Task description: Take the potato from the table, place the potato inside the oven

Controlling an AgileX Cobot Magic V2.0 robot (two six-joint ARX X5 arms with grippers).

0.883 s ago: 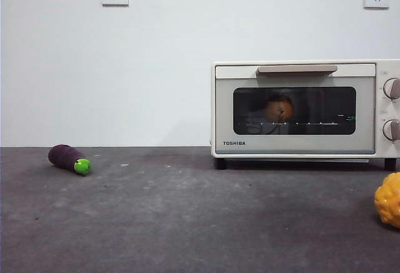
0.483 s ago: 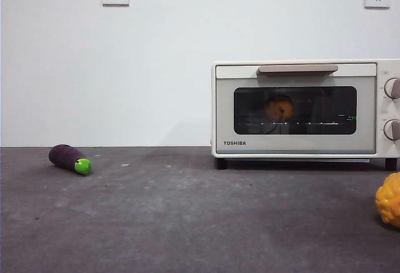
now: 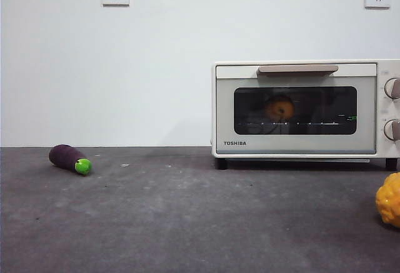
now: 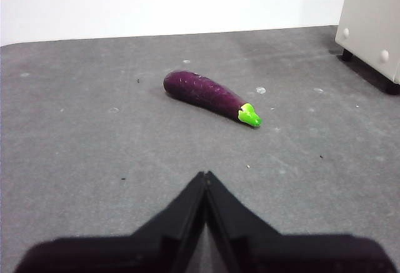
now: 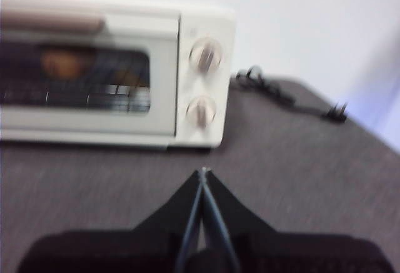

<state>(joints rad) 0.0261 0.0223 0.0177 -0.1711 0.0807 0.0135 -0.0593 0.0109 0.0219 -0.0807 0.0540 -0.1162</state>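
The potato [image 3: 279, 109] sits inside the oven [image 3: 300, 109], on the wire rack behind the closed glass door, toward the side of the window away from the knobs [image 3: 392, 89]. Through the dark glass it looks roundish, so its long axis cannot be told. Judging from this, the placing looks done and no grasp seems left to make.

The right gripper [image 5: 202, 176] is off the oven's front, near the knob end, its two black jaws pressed together tip to tip and holding nothing. From it, the potato lies ahead and across the door, away from the knobs, with the shut door between them. The picture from this wrist is blurred.

The left gripper [image 4: 205, 177] is farther from the oven, beyond the corner opposite the knobs, over bare table [image 3: 187, 223]. Its jaws also meet at the tips, empty. An eggplant [image 4: 209, 95] lies on the table in front of it, well apart from the oven.

A bumpy yellow lump [image 3: 389, 199] rests on the table in front of the oven's knob end.

The right arm is the nearer of the two to the oven.
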